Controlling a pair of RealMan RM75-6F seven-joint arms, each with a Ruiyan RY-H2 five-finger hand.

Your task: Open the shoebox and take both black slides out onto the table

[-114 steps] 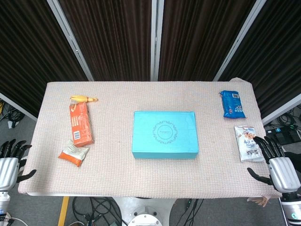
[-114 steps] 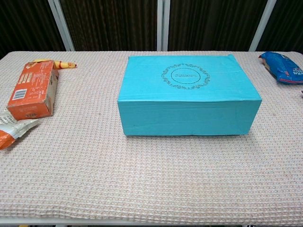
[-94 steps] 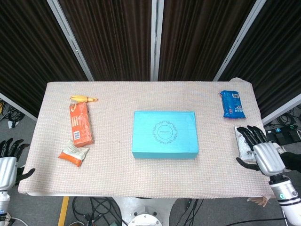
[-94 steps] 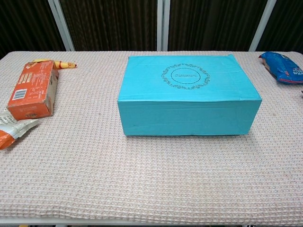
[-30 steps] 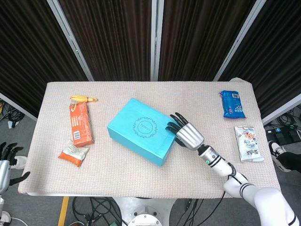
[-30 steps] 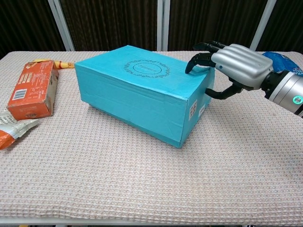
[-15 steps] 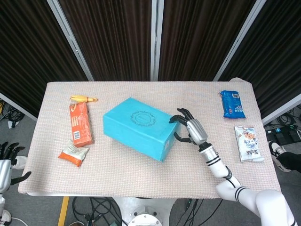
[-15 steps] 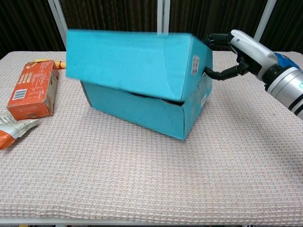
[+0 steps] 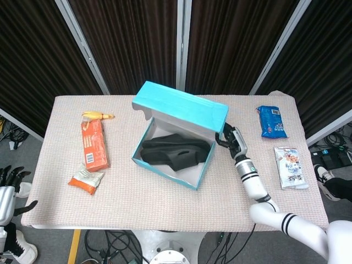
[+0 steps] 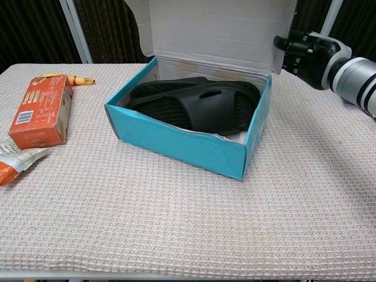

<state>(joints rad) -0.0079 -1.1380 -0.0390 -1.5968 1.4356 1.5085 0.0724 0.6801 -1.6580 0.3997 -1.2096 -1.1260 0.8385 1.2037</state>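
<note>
The turquoise shoebox (image 9: 205,166) (image 10: 176,144) sits angled at mid-table, its lid (image 9: 181,110) (image 10: 217,29) standing upright at the far side. Black slides (image 9: 176,151) (image 10: 200,106) lie inside, overlapping; I cannot separate the two clearly. My right hand (image 9: 231,138) (image 10: 305,53) is at the lid's right edge, its dark fingers (image 10: 284,42) curled against the lid and holding it up. My left hand (image 9: 6,192) hangs beyond the table's near left corner, fingers apart, holding nothing; only the head view shows it.
An orange carton (image 9: 94,144) (image 10: 41,111), a yellow toy (image 9: 98,115) (image 10: 64,78) and an orange-white snack packet (image 9: 86,180) (image 10: 14,161) lie on the left. A blue packet (image 9: 271,121) and a white packet (image 9: 290,167) lie on the right.
The right hand came in from the table's right edge, turned the box, and swung the lid up from nearly closed to upright, exposing the slides. The left hand stayed low at the left.
</note>
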